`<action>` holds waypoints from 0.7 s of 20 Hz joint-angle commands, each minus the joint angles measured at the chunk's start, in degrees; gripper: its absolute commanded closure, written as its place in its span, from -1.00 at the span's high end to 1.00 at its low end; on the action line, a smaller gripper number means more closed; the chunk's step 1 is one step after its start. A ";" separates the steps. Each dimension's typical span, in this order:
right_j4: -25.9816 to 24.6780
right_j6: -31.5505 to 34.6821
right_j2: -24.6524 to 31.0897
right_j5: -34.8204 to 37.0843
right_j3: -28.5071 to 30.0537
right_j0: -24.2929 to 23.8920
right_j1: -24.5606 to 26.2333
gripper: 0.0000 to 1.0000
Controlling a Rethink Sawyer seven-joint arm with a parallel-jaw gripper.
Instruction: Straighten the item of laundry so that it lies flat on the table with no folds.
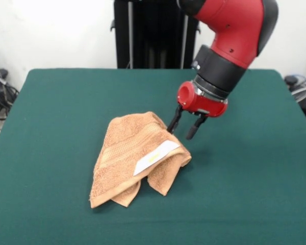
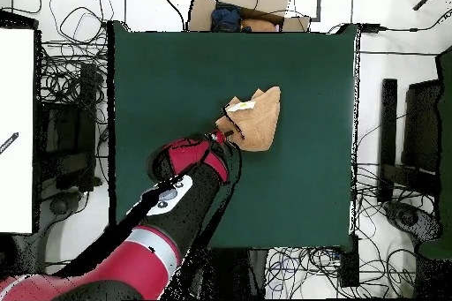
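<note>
The folded towel (image 1: 137,158) sits mid-frame on the table (image 1: 51,112); the gripper (image 1: 182,124), fingers apart, straddles its upper-right edge, seemingly to pinch it.

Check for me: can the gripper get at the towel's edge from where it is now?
Probably yes. The gripper hangs at the crumpled towel, jaws apart, one tip at its upper fold by the white tag. Nothing else on the table blocks it.

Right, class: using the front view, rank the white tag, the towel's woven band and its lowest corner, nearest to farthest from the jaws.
1. White tag, lying on the towel below the gripper.
2. Woven band, mid-towel.
3. Lowest corner, toward the table front.
</note>
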 commanded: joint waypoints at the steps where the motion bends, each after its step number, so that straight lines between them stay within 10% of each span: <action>1: 3.64 12.52 1.27 4.45 -2.48 0.12 1.48 1.00; 14: 3.98 13.53 0.02 1.88 -3.91 0.54 4.48 1.00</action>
